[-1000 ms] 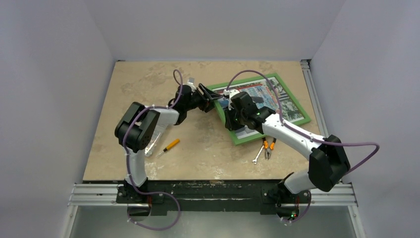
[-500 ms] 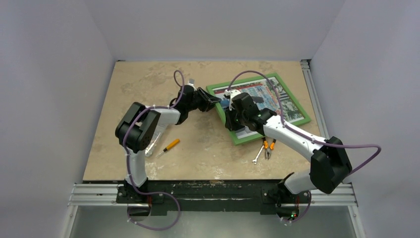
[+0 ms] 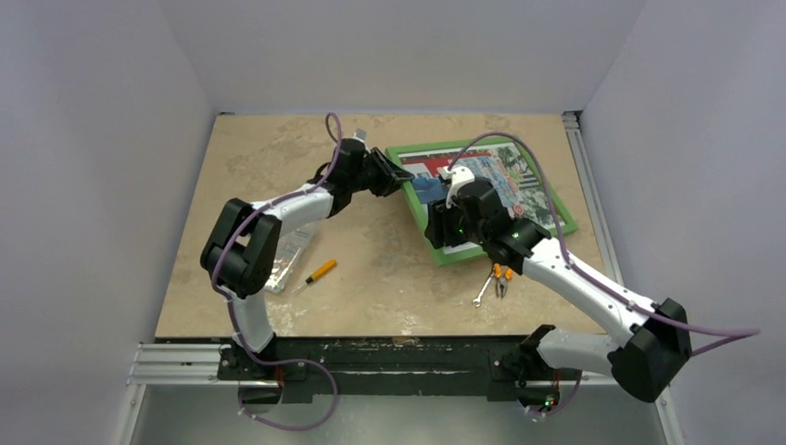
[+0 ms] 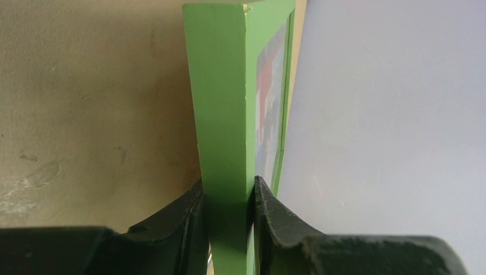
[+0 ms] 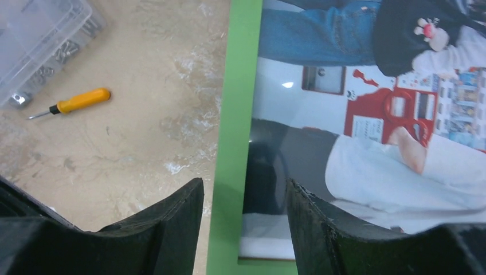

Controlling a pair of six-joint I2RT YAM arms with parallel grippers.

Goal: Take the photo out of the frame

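Reaches higher above the desk [image 3: 278, 158] than a second ago and pinches the frame [image 4: 220, 86] edge tight in the narrow left hand [image 4: 228, 189]. Holds nothing in the right hand [image 5: 242, 186], now wider, astride the green border; photo [image 5: 372, 143] inside the frame, just ahead of its fingers.

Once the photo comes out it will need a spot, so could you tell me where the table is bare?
Bare: the far-left corner beyond the left arm, and the near strip between the screwdriver and the wrench. Crowded: the right side, with the frame, pliers and right arm.
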